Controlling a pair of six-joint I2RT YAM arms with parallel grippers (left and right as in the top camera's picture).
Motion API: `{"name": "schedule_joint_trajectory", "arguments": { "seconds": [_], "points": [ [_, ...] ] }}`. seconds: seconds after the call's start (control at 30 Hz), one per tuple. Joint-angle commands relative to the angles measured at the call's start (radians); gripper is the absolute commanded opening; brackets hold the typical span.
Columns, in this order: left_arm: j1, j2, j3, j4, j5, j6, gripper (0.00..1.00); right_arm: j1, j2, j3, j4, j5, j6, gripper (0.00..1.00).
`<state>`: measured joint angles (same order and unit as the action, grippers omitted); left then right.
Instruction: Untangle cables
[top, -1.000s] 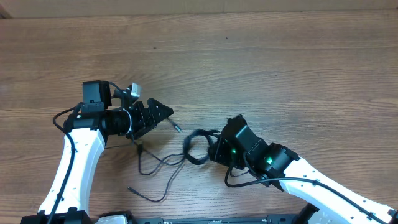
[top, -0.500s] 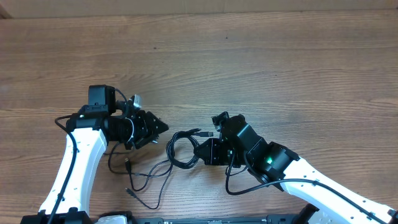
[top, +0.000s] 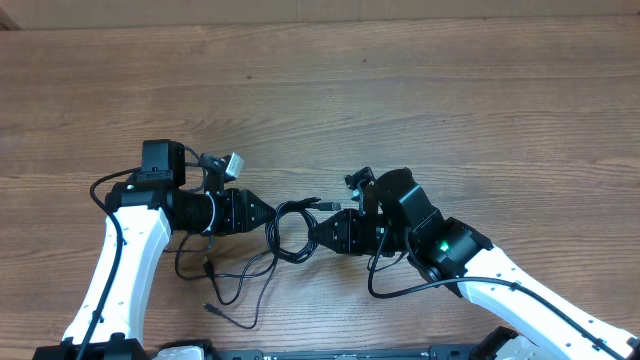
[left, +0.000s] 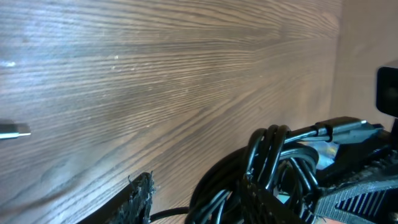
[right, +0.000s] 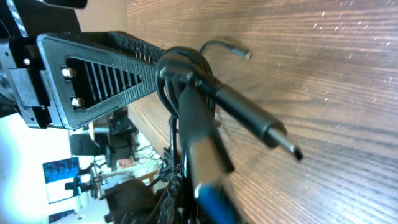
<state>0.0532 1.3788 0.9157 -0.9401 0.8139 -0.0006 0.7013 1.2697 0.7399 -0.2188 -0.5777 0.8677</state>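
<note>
The cables are thin black cords. They form a small coil (top: 290, 232) between my two grippers, with loose strands (top: 235, 280) trailing toward the front left. My right gripper (top: 322, 230) is shut on the coil's right side; in the right wrist view the cords (right: 180, 62) run out of its jaws (right: 189, 193) and a long plug (right: 249, 118) sticks out. My left gripper (top: 262, 213) is partly open at the coil's left edge. In the left wrist view the coil (left: 273, 155) lies against one finger, with bare wood showing beside the other finger (left: 140, 199).
The wooden table (top: 450, 100) stretches wide behind and to the right. A loose plug end (top: 210, 307) lies near the front edge. A small metal plug tip (left: 13, 130) lies on the wood at the far left of the left wrist view.
My left gripper narrowed from wide open and moved frontward to the coil. My right gripper carried the coil leftward toward it, and the loose strands shifted left.
</note>
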Motion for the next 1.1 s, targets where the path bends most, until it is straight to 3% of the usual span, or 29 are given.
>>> {"name": "schedule_joint_trajectory", "arguments": {
  "seconds": [0.0, 0.33, 0.57, 0.73, 0.87, 0.93, 1.07],
  "points": [
    [-0.009, -0.019, -0.019, -0.006, 0.115, 0.072, 0.45, -0.003, -0.019, 0.008, 0.018, -0.045, 0.049, 0.04],
    [-0.009, -0.019, -0.108, 0.012, 0.146, 0.099, 0.39, -0.003, -0.019, 0.008, 0.034, -0.045, 0.072, 0.04],
    [-0.009, -0.019, -0.187, 0.098, 0.208, 0.097, 0.41, -0.003, -0.019, 0.008, 0.039, -0.045, 0.075, 0.04],
    [-0.007, -0.019, -0.187, 0.202, 0.205, 0.009, 0.42, -0.003, -0.019, 0.008, 0.039, -0.046, 0.075, 0.04],
    [-0.007, -0.019, -0.187, 0.227, 0.140, -0.006, 0.42, -0.003, -0.019, 0.008, 0.038, -0.045, 0.076, 0.04],
    [-0.007, -0.019, -0.187, 0.219, 0.042, -0.008, 0.34, -0.003, -0.019, 0.008, 0.039, -0.045, 0.079, 0.04],
    [-0.008, -0.019, -0.187, 0.193, -0.101, -0.048, 0.29, -0.003, -0.019, 0.008, 0.039, -0.045, 0.084, 0.04]
  ]
}}
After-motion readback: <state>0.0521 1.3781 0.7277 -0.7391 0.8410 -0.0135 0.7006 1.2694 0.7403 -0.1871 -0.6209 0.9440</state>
